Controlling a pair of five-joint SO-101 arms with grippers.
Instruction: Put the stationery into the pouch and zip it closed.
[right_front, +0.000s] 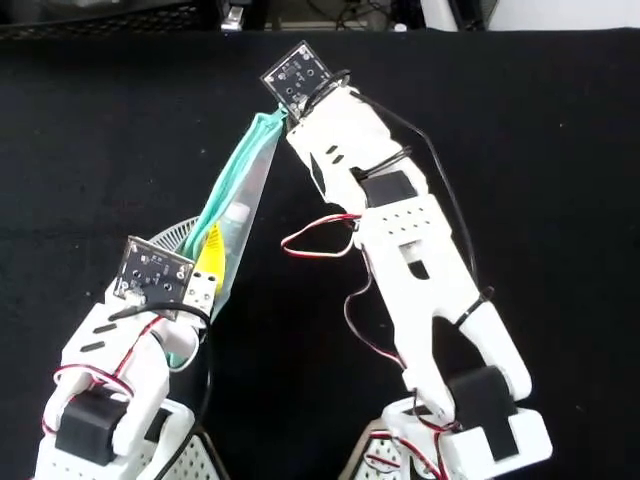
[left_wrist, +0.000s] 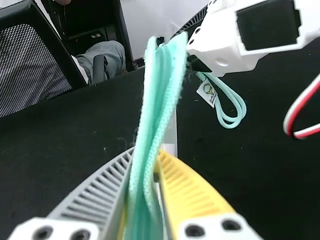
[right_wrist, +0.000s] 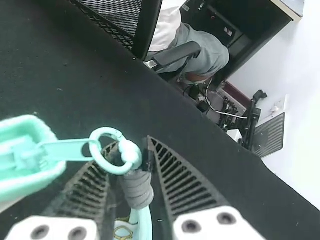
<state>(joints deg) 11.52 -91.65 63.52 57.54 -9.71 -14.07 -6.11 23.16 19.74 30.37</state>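
Left gripper (left_wrist: 147, 152) is clamping the pouch (right_front: 240, 190) at its near end | right gripper (right_wrist: 134, 145) is pinching the pull cord (right_wrist: 136, 190) at far end | zip's looking shut, probably wrapping up

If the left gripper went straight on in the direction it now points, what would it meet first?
The left gripper is shut on the pouch, so it would run along its teal edge; next in line, probably, is the right gripper holding the pouch's far end. Depth is unclear.
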